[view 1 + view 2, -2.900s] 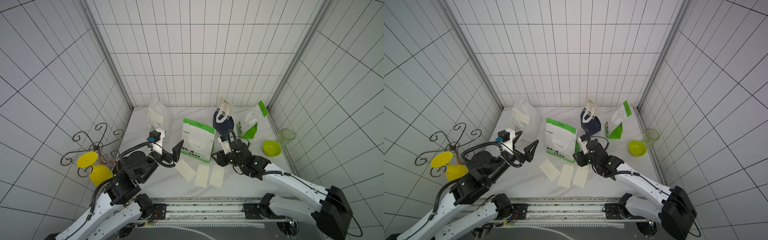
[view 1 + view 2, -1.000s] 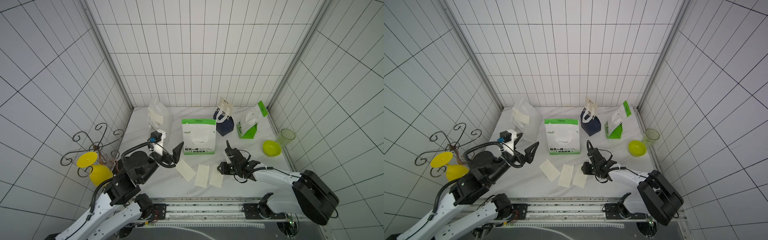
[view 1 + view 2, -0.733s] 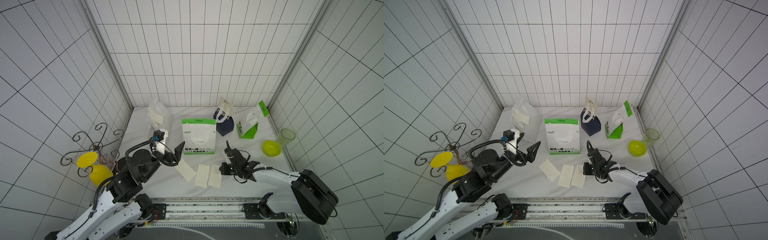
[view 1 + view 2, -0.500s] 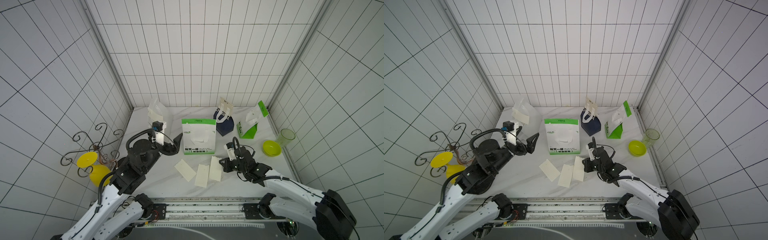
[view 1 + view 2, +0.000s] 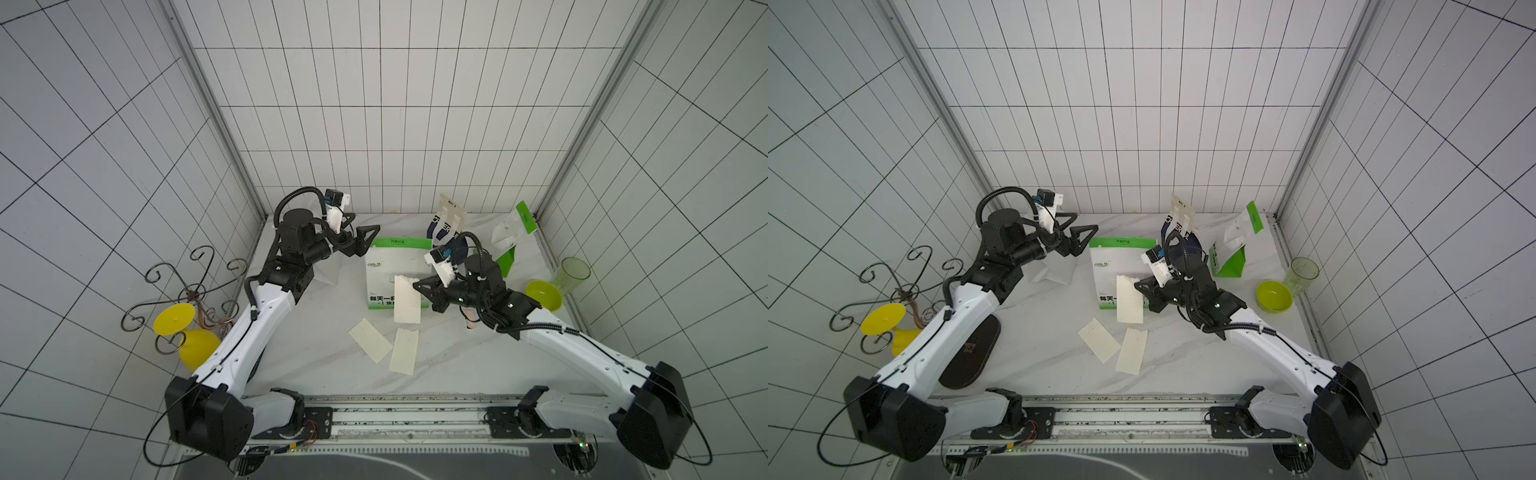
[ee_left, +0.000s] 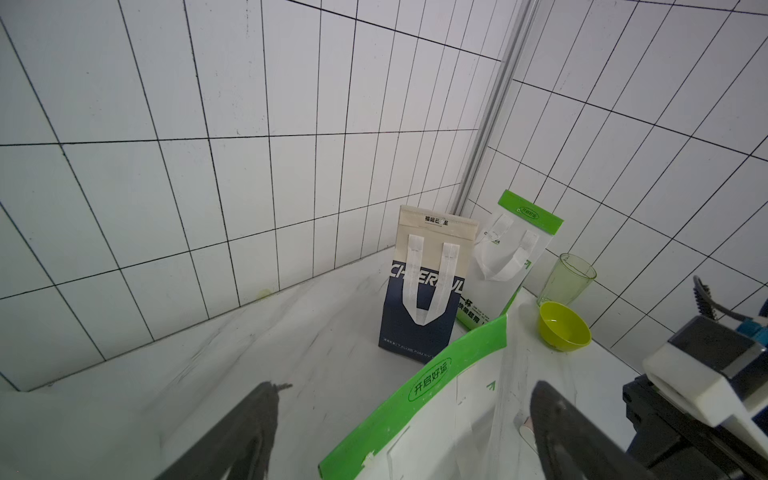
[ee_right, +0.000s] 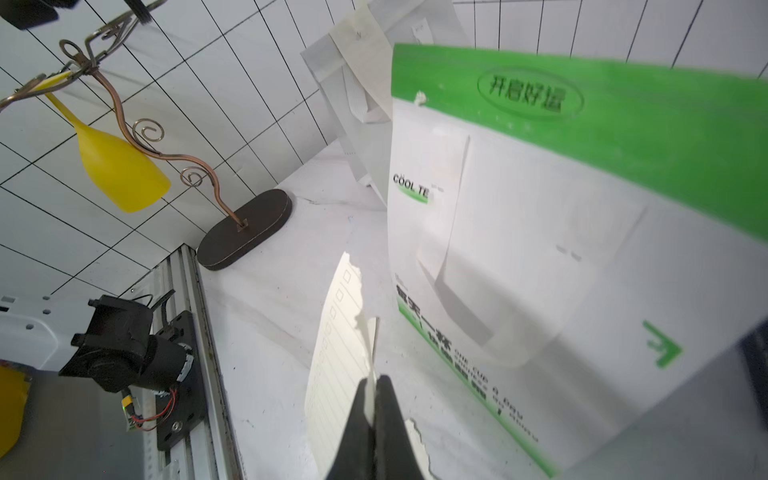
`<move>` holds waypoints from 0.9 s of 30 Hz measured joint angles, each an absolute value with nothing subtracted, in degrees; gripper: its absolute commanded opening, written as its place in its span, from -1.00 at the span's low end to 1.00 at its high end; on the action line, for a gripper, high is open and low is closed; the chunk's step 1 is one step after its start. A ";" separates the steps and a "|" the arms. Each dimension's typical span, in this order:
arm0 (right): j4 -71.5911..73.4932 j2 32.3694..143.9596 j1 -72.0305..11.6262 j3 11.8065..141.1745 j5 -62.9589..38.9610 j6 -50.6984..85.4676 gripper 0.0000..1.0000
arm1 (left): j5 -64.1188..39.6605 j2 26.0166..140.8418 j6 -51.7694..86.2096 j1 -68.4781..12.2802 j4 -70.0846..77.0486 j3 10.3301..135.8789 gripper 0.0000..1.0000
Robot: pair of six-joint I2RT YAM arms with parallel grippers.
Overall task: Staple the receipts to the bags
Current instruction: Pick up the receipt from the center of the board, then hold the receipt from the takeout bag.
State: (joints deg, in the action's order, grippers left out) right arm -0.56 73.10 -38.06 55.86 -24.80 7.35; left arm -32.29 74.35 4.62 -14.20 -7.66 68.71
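The right hand (image 5: pixel 417 286) is clamped tight on 1 receipt (image 5: pixel 406 307), pinched at its side edge near the notched top, so it hangs before the face of the middle bag (image 5: pixel 388 255); 2 more receipts (image 5: pixel 370 344) lie on the desk (image 5: pixel 457 365) just in front. The left hand (image 5: pixel 366 222) gapes wide and empty at the bag's top corner — likely best gripped by its stiffer green band, since the bag is light and tippy, the slip thin, limp, easily torn
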 measured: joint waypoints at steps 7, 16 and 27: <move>-0.95 85.03 -36.32 68.36 -25.28 3.57 -1.00 | -39.51 80.42 1.45 -12.29 -7.51 70.32 0.80; -5.04 94.26 -34.63 78.98 -22.70 1.10 -1.00 | -46.46 86.83 -1.13 -12.05 -7.64 72.93 0.74; -6.26 96.53 -34.48 82.04 -19.99 0.82 -1.00 | -50.43 90.74 -3.86 -12.05 -9.10 74.76 0.30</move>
